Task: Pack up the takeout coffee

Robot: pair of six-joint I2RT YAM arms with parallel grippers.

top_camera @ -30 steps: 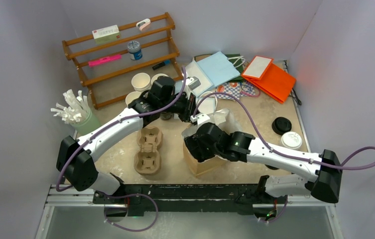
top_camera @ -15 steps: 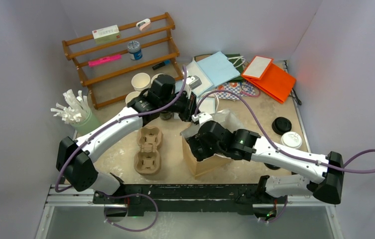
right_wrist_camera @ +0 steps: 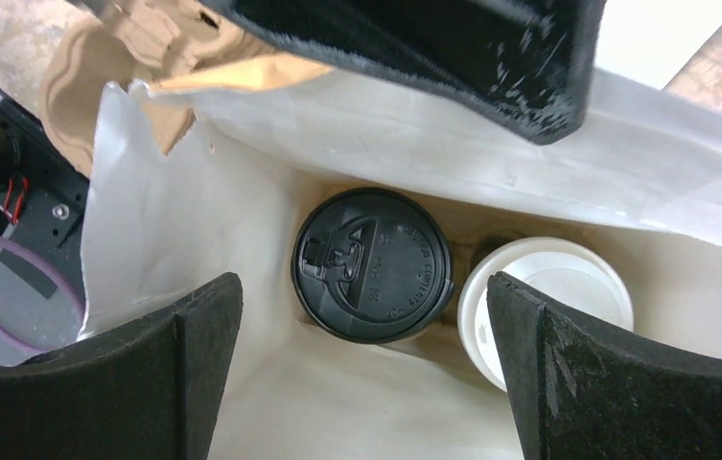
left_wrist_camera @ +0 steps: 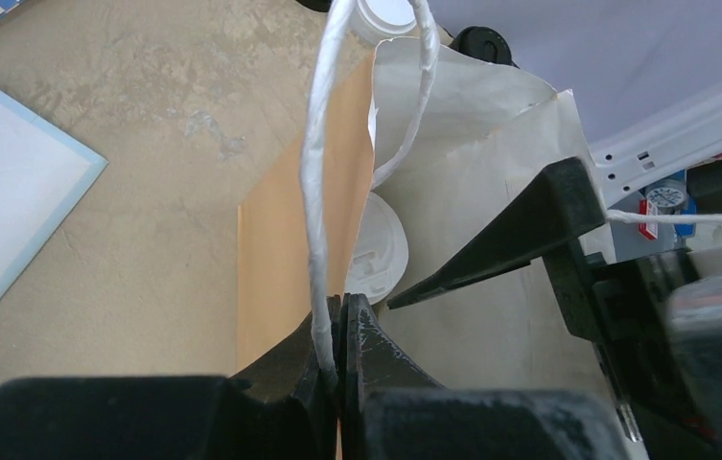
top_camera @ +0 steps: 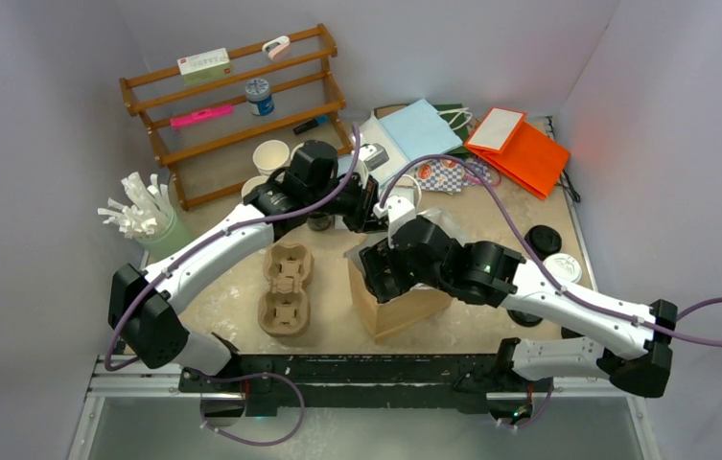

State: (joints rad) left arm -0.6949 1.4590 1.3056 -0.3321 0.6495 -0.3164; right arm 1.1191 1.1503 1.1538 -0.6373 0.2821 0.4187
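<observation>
Presently the packing step appears to be at the point of release, with the cups already inside. The right gripper (right_wrist_camera: 361,287) has its fingers spread wide and empty in the mouth of the paper bag (right_wrist_camera: 155,230); directly beneath them, between the tips, a black-lidded cup (right_wrist_camera: 371,264) stands upright on the bag floor; a white-lidded cup (right_wrist_camera: 544,297) sits just beside it, below one finger; the cup walls are hidden. The left gripper (left_wrist_camera: 339,307) is clamped on the bag's white twisted handle (left_wrist_camera: 316,192), holding the mouth apart. The next move, in my judgement, calls for a straight withdrawal of the open fingers, clear of the thin bag walls; a snag could tip the bag.
</observation>
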